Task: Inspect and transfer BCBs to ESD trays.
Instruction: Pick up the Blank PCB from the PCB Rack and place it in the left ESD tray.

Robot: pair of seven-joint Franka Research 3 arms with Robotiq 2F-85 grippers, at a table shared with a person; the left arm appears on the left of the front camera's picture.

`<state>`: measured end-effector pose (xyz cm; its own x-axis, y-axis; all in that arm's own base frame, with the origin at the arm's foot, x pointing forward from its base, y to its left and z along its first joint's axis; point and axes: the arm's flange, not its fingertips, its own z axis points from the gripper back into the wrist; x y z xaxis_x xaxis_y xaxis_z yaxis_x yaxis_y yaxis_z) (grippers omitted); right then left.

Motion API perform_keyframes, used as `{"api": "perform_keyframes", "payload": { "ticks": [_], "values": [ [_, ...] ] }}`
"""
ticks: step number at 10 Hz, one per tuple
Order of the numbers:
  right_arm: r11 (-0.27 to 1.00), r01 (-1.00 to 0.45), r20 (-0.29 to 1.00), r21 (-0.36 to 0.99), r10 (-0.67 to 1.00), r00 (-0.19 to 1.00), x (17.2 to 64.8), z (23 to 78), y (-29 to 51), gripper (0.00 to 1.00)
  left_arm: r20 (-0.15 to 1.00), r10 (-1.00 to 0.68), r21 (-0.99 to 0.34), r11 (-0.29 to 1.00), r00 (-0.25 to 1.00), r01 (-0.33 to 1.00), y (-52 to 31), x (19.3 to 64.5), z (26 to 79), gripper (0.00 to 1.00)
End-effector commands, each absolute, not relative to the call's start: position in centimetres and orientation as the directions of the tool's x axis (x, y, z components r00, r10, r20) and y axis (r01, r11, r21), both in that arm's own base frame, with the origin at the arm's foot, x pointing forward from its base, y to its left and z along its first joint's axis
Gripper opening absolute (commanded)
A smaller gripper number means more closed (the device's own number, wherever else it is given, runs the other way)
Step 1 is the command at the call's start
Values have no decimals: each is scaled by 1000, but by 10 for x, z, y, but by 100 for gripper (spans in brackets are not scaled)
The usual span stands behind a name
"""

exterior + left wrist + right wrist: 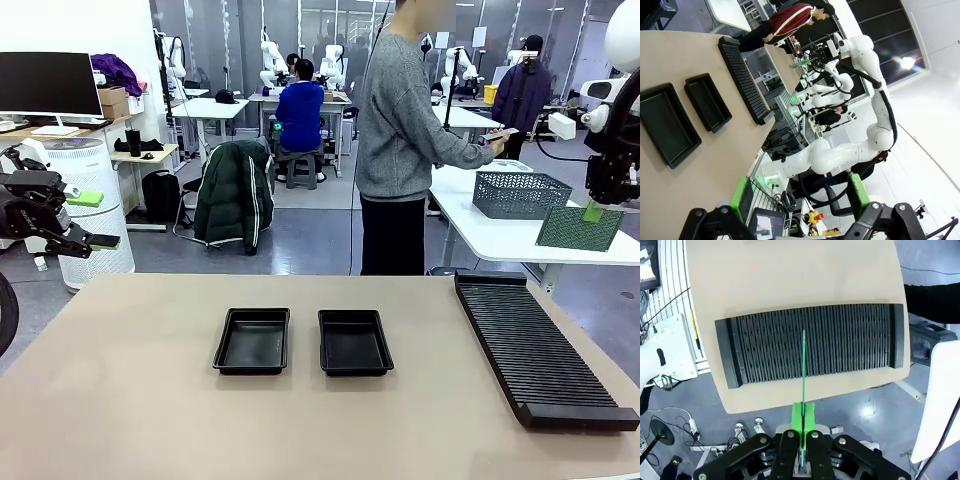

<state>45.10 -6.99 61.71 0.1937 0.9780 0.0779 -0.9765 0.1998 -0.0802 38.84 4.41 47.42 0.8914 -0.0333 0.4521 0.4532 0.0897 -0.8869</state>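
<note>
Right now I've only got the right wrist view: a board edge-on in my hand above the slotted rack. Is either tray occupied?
Observer: No. The left tray and right tray sit side by side in the middle of the table, both bare.
Operator: Where's the left hand?
Observer: The left hand is raised at the table's left side, open and holding nothing.
Operator: And the person?
Observer: The person stands past the far edge, turned toward a white side table, hands away from ours.
</note>
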Motion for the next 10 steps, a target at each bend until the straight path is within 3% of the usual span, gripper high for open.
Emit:
{"api": "perform_keyframes", "payload": {
  "ticks": [1, 10],
  "values": [
    [227, -972, 61, -59, 973, 223, 452, 618, -70, 2, 452, -32, -887, 89, 892, 453, 46, 387, 475, 100],
    [203, -976, 78, -78, 977, 197, 451, 616, -71, 2, 452, -32, -887, 89, 892, 453, 46, 387, 475, 100]
  ]
}}
